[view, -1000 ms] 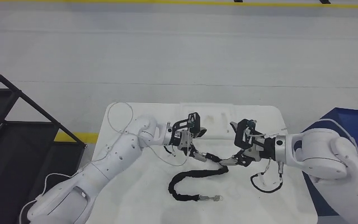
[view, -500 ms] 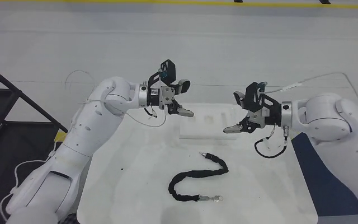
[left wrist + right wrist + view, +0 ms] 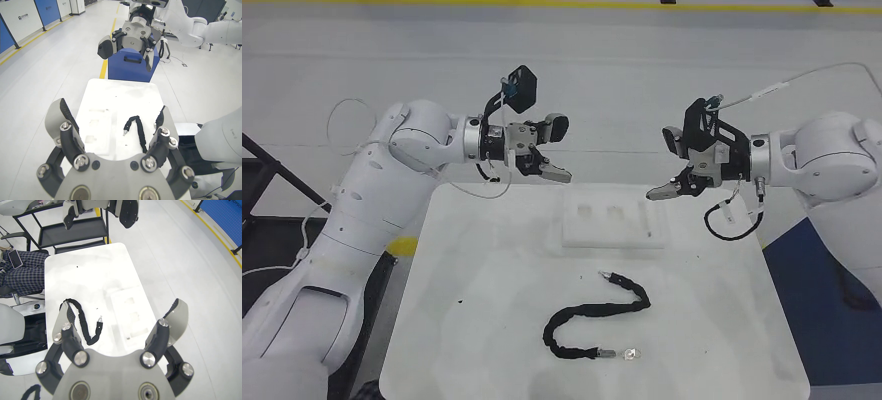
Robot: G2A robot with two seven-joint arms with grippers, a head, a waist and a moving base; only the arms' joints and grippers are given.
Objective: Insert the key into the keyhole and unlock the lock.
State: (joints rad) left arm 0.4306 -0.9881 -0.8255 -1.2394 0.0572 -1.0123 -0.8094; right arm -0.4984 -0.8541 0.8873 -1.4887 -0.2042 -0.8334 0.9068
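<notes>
You are holding left gripper (image 3: 557, 150) and right gripper (image 3: 667, 166) open, empty; below them the likely limp lock (image 3: 587, 315) is offering its rigid end (image 3: 625, 352).

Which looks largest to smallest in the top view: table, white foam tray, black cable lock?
Largest: table.
Next, unranked: white foam tray and black cable lock; similar spread, lock far thinner.

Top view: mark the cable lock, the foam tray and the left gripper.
cable lock (image 3: 587, 310), top view, black sleeve, mid-length.
foam tray (image 3: 642, 228), top view, bare surface beside the recesses.
left gripper (image 3: 560, 152), top view, midway between its open fingertips.
</notes>
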